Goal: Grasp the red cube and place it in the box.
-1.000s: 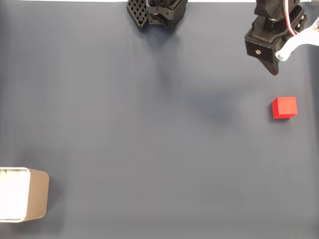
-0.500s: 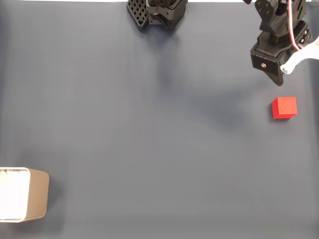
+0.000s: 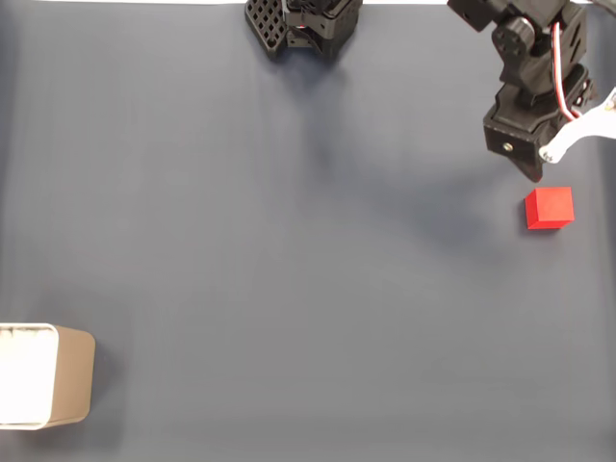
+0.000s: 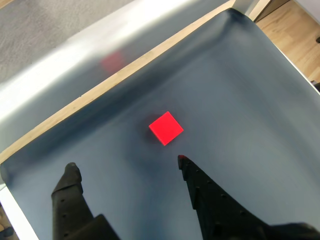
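Note:
The red cube [image 3: 549, 208] rests on the dark mat at the right side of the fixed view. My gripper [image 3: 539, 166] hangs just above and slightly left of it in that view, apart from it. In the wrist view the red cube [image 4: 165, 128] lies ahead of my gripper [image 4: 126, 163], beyond the gap and nearer the right fingertip [image 4: 182, 161]. The jaws stand open with nothing between them. The tan box [image 3: 53, 376] with its white interior sits at the lower left edge of the fixed view, far from the cube.
Another black gripper [image 3: 306, 24] stands at the top middle of the mat [image 3: 289, 241]. In the wrist view a wooden table edge [image 4: 100, 90] runs beyond the cube, with floor behind it.
My gripper has moved down the fixed view toward the red cube, its black fingertip now close to the cube's upper left. Cube and box have not moved.

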`<state>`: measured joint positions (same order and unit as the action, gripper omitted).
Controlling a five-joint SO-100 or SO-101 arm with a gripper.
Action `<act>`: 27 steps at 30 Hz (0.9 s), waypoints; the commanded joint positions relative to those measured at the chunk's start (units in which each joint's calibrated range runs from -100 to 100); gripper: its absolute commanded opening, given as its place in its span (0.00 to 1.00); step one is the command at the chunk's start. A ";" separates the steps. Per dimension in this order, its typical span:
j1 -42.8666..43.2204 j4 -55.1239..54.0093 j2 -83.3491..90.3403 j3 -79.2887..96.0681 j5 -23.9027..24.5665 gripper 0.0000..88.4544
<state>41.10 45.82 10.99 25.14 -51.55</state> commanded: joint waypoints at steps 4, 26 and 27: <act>-0.76 -3.20 -1.80 -0.50 0.00 0.51; -1.40 -10.50 -11.07 -0.50 0.54 0.51; -1.47 -10.66 -11.33 -0.50 0.54 0.51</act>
<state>40.50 36.44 -0.74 25.14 -51.55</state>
